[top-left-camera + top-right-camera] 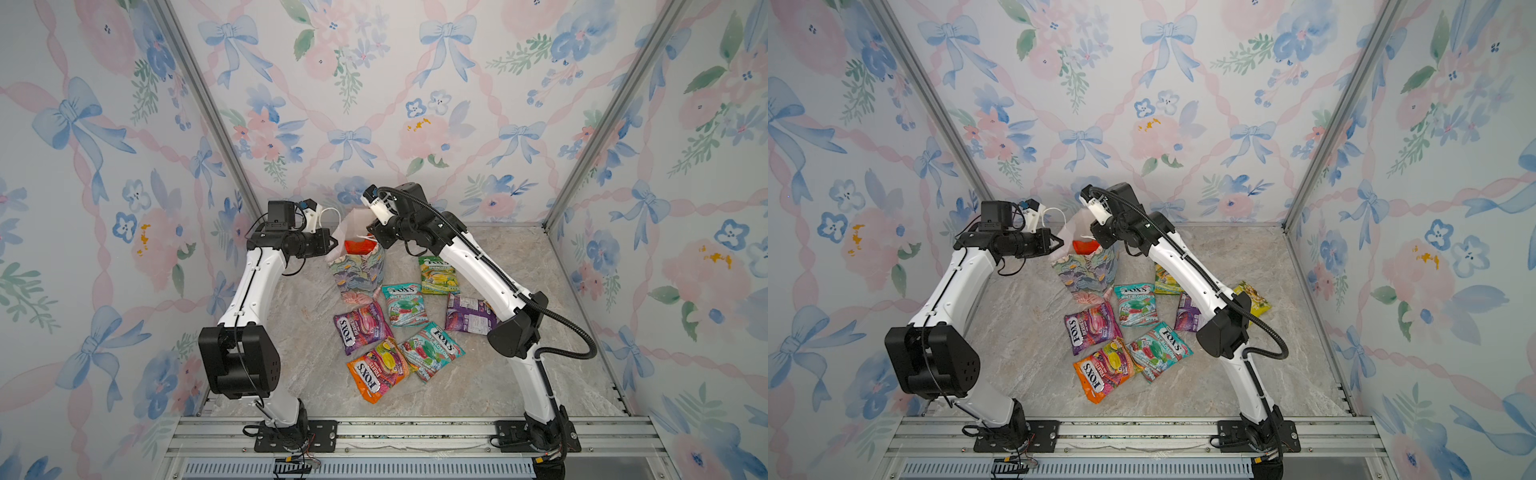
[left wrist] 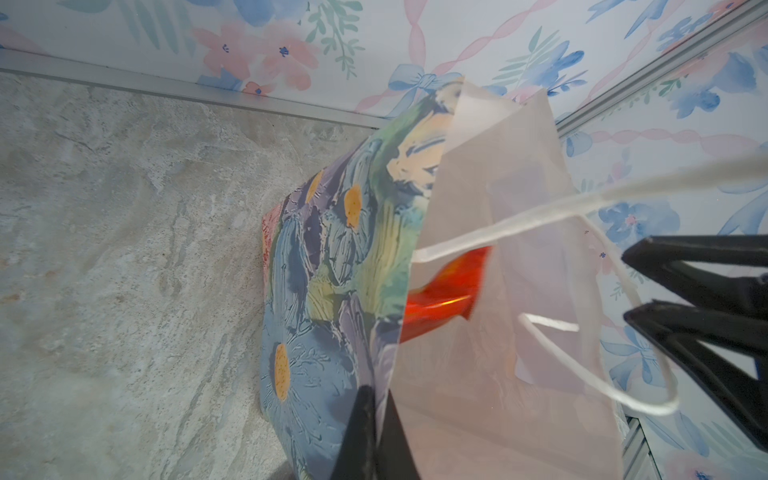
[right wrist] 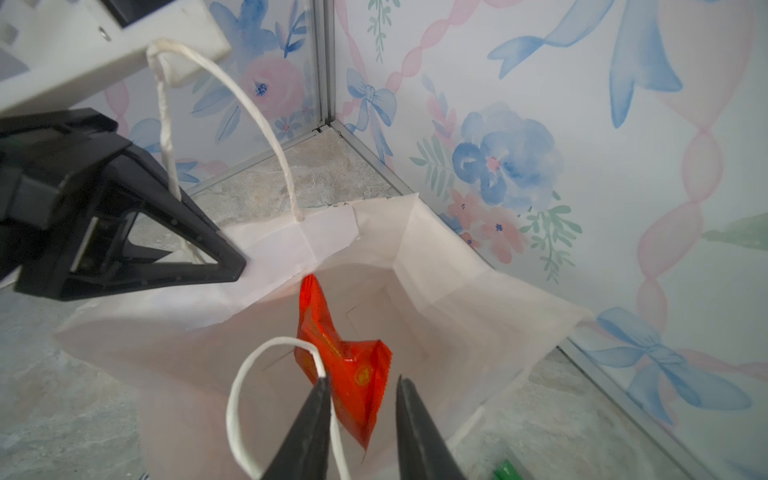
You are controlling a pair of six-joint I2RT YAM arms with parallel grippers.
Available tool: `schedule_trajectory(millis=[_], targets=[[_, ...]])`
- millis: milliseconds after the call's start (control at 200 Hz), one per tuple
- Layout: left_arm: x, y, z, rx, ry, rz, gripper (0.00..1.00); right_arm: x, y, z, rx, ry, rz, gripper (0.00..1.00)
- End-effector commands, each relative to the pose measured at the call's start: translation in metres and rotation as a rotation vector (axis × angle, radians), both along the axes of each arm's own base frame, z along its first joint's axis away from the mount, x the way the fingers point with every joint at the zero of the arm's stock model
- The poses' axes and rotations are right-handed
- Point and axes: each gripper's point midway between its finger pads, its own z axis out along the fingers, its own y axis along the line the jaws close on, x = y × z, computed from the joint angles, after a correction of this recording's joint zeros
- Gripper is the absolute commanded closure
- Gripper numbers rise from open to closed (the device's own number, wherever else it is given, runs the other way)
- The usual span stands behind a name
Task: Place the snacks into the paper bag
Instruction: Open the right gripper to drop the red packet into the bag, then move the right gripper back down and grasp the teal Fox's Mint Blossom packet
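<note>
The paper bag [image 1: 359, 274] stands at the back middle of the table with its white inside [image 3: 436, 291] showing. My left gripper [image 2: 376, 399] is shut on the bag's left wall at the rim and holds the mouth apart. My right gripper [image 3: 361, 378] hangs open just above the mouth. A small red packet [image 3: 345, 365] sits loose inside the bag below its fingers, and shows in both top views [image 1: 359, 246] [image 1: 1086, 246]. One white cord handle [image 3: 249, 395] loops beside the right fingers. Several FOX'S snacks lie in front of the bag: purple [image 1: 361, 326], teal [image 1: 405, 305], orange [image 1: 376, 372], green [image 1: 438, 274].
A second teal packet [image 1: 432, 349] and a purple packet [image 1: 469, 313] lie by the right arm's elbow. In a top view a yellow packet [image 1: 1254, 299] shows behind that arm. Floral walls close in the back and sides. Metal rails [image 1: 415, 432] run along the front.
</note>
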Motion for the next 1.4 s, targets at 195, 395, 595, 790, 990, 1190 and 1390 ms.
schedule_trajectory(millis=[195, 395, 595, 790, 990, 1190, 1390], targets=[[-0.007, 0.003, -0.003, 0.001, 0.02, 0.013, 1.0, -0.005, -0.009, 0.063, 0.137, -0.071, -0.066, 0.27], [-0.007, 0.003, -0.003, 0.004, 0.02, 0.015, 1.0, -0.014, -0.039, 0.104, 0.272, -0.055, -0.14, 0.11], [-0.007, 0.005, -0.004, 0.01, 0.022, 0.023, 1.0, -0.03, -0.091, 0.089, 0.392, 0.057, -0.24, 0.02], [-0.006, 0.007, -0.005, 0.013, 0.023, 0.029, 1.0, -0.073, -0.148, 0.021, 0.357, 0.163, -0.398, 0.03], [-0.006, 0.009, -0.007, 0.02, 0.025, 0.036, 1.0, -0.136, -0.196, -0.087, 0.317, 0.395, -0.587, 0.02], [-0.005, 0.011, -0.007, 0.024, 0.027, 0.041, 1.0, -0.221, -0.225, -0.179, 0.208, 0.656, -0.683, 0.02], [-0.005, 0.012, -0.007, 0.023, 0.026, 0.045, 1.0, -0.274, -0.244, -0.223, 0.222, 0.827, -0.725, 0.06]])
